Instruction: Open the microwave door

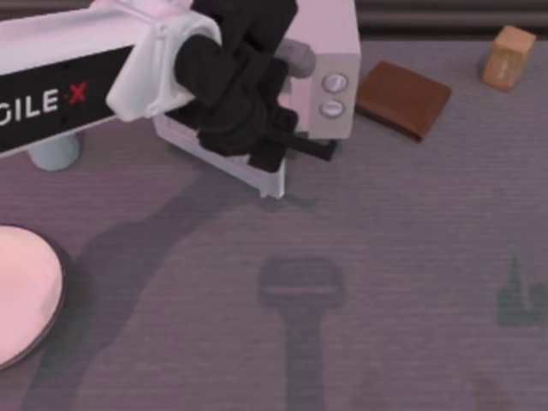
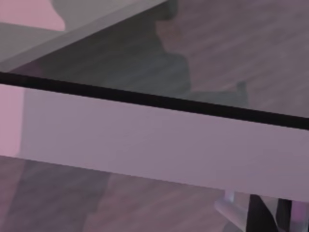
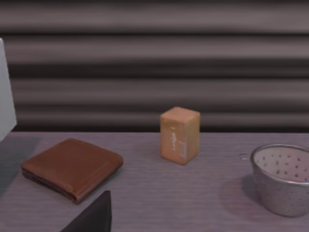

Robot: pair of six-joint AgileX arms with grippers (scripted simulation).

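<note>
The white microwave (image 1: 330,43) stands at the back centre, its two round knobs (image 1: 333,95) facing front. The microwave door (image 1: 257,175) is swung partly out, its free edge pointing toward the table's front. My left gripper (image 1: 304,147) sits at that free end, just below the knobs, shut on the door's handle. In the left wrist view the door's top edge (image 2: 164,145) fills the picture as a white band, with the silver handle (image 2: 227,209) beside the black fingers (image 2: 260,217). Of my right gripper, only one black fingertip (image 3: 99,217) shows in the right wrist view.
A brown wallet (image 1: 402,98) lies right of the microwave and a tan block (image 1: 508,56) stands at the back right. A pink plate (image 1: 21,291) sits at the left edge. The right wrist view also shows a perforated metal bowl (image 3: 285,179).
</note>
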